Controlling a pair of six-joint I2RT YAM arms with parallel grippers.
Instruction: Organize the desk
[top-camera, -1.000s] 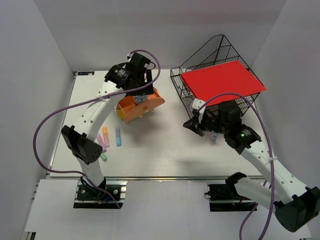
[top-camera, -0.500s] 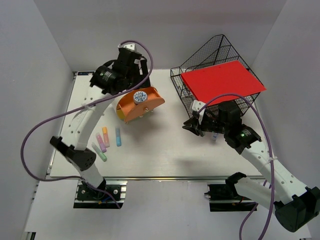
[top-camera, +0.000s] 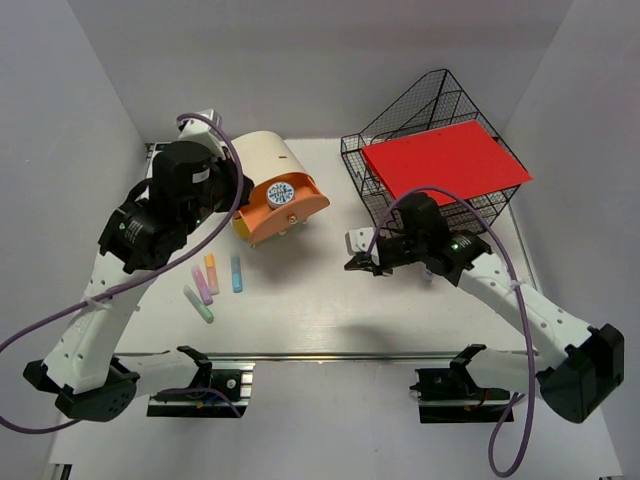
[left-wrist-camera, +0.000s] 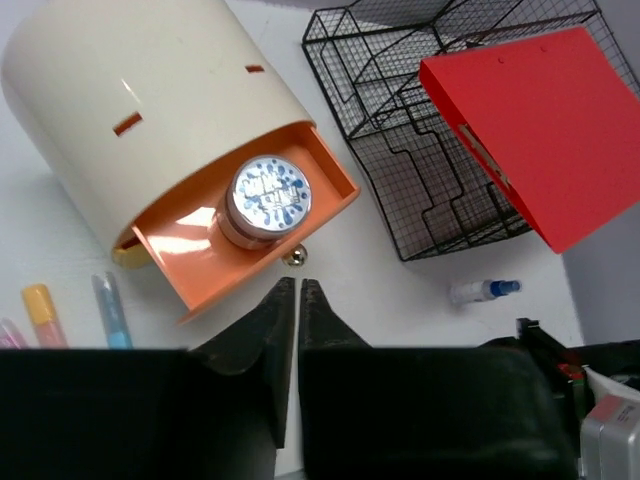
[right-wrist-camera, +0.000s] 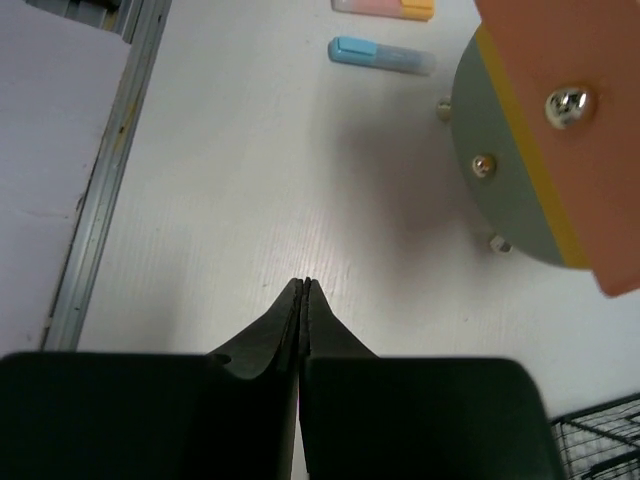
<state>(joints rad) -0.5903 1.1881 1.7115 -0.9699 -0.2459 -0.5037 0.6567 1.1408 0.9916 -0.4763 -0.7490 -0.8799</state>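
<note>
The desk is a white tabletop with a silver rail along its near edge. My left gripper is shut on nothing and hangs above the desk, just short of the open orange drawer. That drawer holds a round tin with a blue-patterned lid. In the middle of the desk my right gripper hovers low over bare surface, left of the wire rack. Its fingertips are pressed together with nothing between them.
The cream drawer box lies at the back left. Several coloured markers lie on the left of the desk. A black wire rack with a red folder stands at the back right. A small blue-capped bottle lies beside it.
My left arm has pulled back from over the drawer box toward the left front, and its gripper has closed. The right gripper has stayed shut and shifted slightly left.
</note>
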